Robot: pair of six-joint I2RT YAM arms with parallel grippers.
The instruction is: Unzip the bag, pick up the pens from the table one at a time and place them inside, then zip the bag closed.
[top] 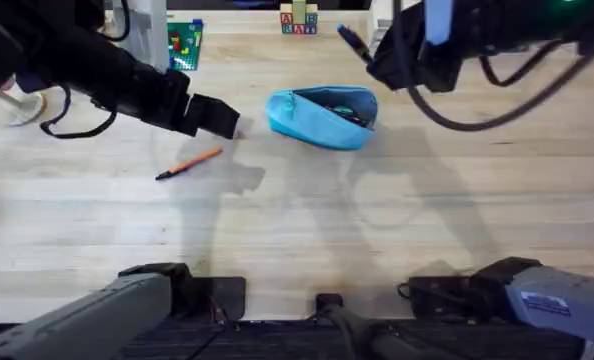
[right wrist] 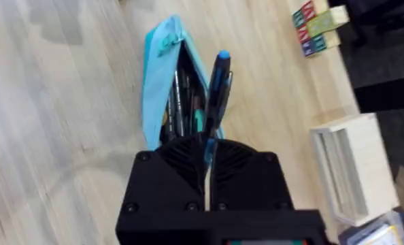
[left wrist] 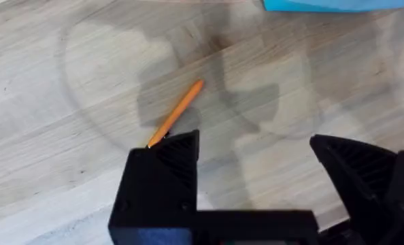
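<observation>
The light blue bag [top: 317, 122] lies unzipped at the middle back of the table [top: 297, 230], with dark items showing in its lining. My right gripper [top: 375, 58] hovers above and to the right of it, shut on a dark pen with a blue end [top: 351, 41]. In the right wrist view that pen [right wrist: 218, 88] sticks out from the gripper [right wrist: 207, 146] over the open bag [right wrist: 160, 82]. The orange pen [top: 190, 163] lies left of the bag. My left gripper [top: 222, 118] hangs open just above it. In the left wrist view the orange pen [left wrist: 178, 112] lies ahead of the gripper [left wrist: 256, 153].
A green baseplate with small bricks [top: 185, 45] and a stack of letter blocks [top: 299, 20] stand at the table's far edge. A white box [right wrist: 345, 170] sits beyond the bag near the blocks [right wrist: 317, 27]. The arms' bases fill the near edge.
</observation>
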